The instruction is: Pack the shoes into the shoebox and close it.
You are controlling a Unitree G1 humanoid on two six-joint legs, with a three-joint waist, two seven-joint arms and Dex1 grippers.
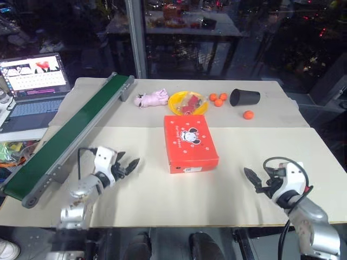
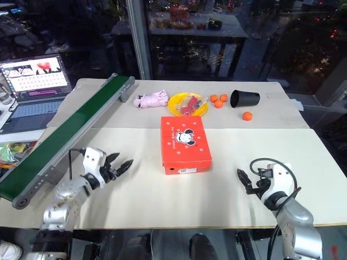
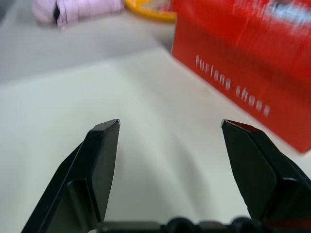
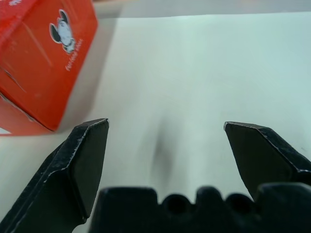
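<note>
Shoebox (image 1: 190,142) closed – lid up, long axis running away from robot

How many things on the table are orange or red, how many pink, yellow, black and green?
Red-orange: 5 (shoebox, four small orange balls)
Pink: 1 (plush toy)
Yellow: 1 (plate)
Black: 1 (cup)
Green: 1 (conveyor belt)
Total: 9

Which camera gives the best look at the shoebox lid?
The left eye view: the closed shoebox sits whole, lid and cartoon figure facing up. The right eye view shows the same. The left wrist view catches one lettered side; the right wrist view a corner with the figure.
</note>
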